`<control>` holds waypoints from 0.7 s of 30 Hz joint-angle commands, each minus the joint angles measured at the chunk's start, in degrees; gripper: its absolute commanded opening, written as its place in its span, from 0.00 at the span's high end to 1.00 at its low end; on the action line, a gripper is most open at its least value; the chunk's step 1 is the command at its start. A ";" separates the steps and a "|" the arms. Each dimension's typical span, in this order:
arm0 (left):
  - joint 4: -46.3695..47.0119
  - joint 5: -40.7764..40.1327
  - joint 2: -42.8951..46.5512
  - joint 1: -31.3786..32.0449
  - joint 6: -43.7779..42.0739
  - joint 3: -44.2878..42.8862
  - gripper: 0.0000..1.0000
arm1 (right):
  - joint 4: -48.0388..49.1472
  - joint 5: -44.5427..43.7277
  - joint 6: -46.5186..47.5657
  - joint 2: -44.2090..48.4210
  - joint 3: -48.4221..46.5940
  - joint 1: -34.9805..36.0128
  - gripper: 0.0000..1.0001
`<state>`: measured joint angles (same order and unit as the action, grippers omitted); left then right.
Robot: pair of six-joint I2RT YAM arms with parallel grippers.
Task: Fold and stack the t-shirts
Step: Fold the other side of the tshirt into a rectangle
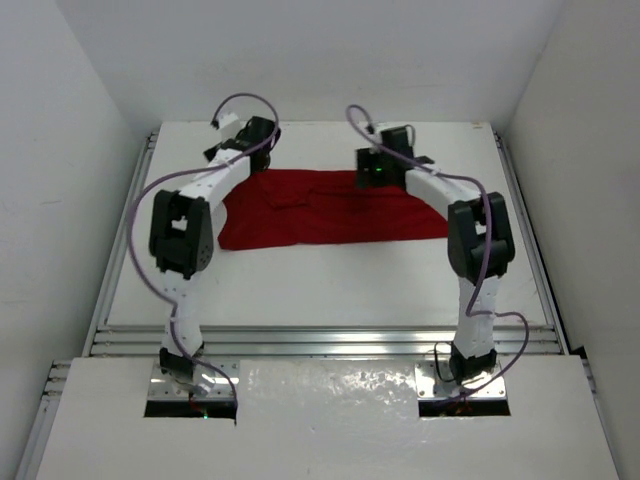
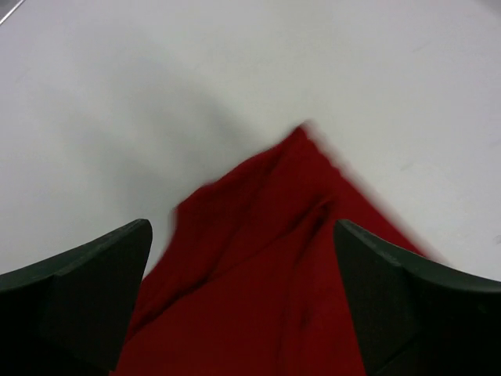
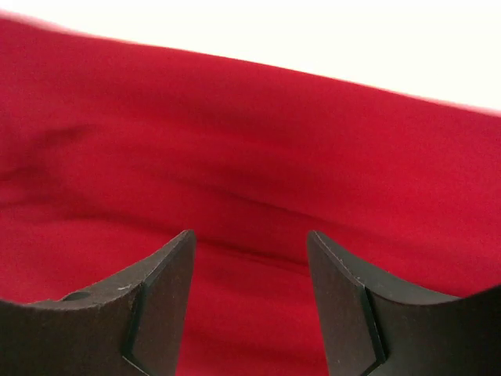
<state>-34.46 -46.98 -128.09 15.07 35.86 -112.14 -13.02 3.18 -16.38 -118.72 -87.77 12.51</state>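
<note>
A flat white worktop (image 1: 330,285) is filling the middle of the overhead view. Plain white walls are closing it in: a back wall (image 1: 320,60) is rising behind it, while a left wall (image 1: 60,200) and a right wall (image 1: 590,200) are slanting up at the sides. Silver metal rails (image 1: 330,342) are running along its near edge and both sides. A glossy white panel (image 1: 330,410) is lying nearest, catching a patch of glare from soft, even light.
</note>
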 commanded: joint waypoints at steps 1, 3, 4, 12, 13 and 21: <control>-7.11 -0.58 18.61 -0.30 17.24 16.37 0.00 | 9.32 10.76 8.46 -1.15 -3.01 7.16 0.40; -11.04 -0.57 24.88 -1.35 29.97 29.35 0.00 | 9.24 12.89 12.14 -5.88 -7.14 10.58 0.40; -12.98 0.22 30.91 -1.97 34.15 33.26 0.00 | 9.15 16.30 13.03 -7.39 -9.85 11.39 0.40; 5.17 14.71 49.35 -4.87 29.03 64.40 0.00 | 10.30 15.63 25.69 -16.53 -18.21 20.09 0.39; 5.19 15.77 48.39 -4.88 28.14 65.20 0.00 | 10.29 15.63 26.22 -17.07 -18.84 20.09 0.39; 24.34 23.34 43.20 -5.14 22.24 72.41 0.00 | 14.33 15.54 28.60 -17.07 -17.70 21.15 0.38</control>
<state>-21.28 -27.11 -84.60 10.39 60.18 -39.35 -2.85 18.06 9.61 -137.19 -102.94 33.67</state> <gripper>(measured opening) 0.996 0.615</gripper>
